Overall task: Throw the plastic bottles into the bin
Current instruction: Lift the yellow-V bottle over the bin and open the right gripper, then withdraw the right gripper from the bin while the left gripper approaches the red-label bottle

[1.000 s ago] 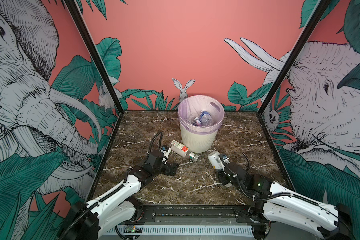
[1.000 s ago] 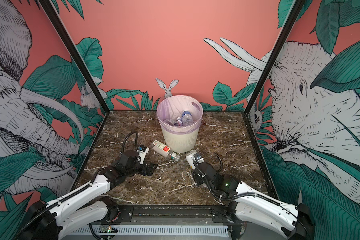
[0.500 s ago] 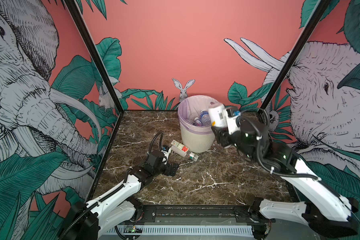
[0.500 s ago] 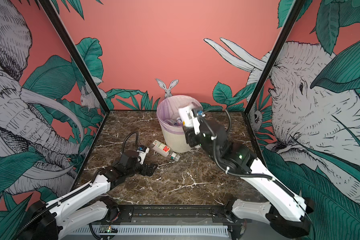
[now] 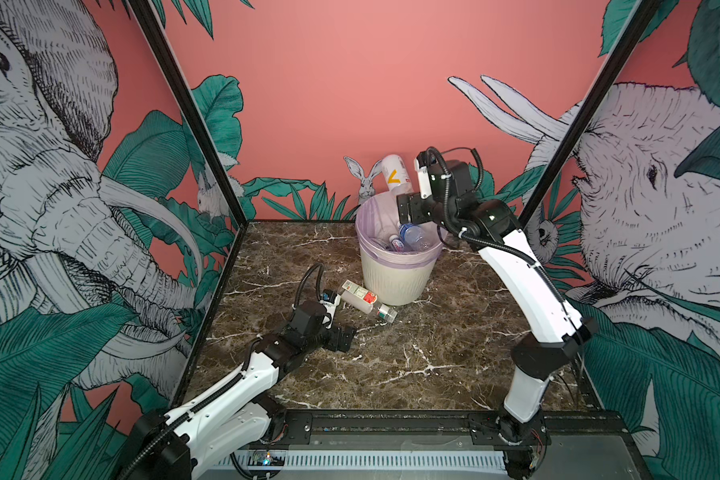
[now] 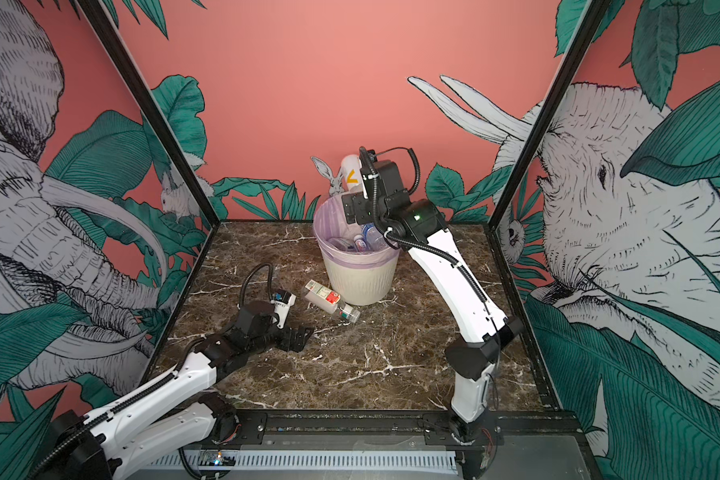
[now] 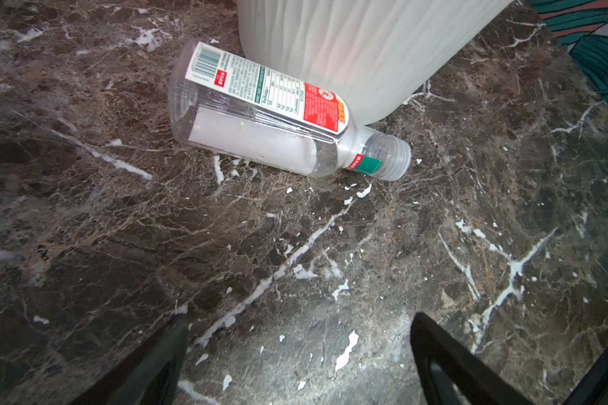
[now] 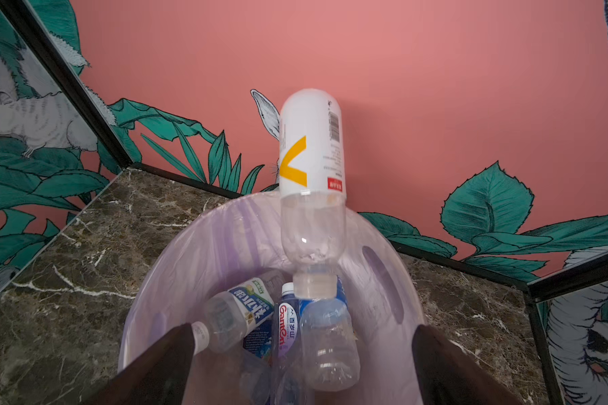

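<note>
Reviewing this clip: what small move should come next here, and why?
Probably ease the left gripper forward to straddle the red-and-white labelled bottle. It lies on its side beside the bin, the only bottle seen on the table, and that gripper sits open and low just short of it. The right gripper is open above the bin.

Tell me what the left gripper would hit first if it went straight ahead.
Probably the red-and-white-labelled bottle lying beside the bin, though the left gripper might scrape the marble table first.
</note>
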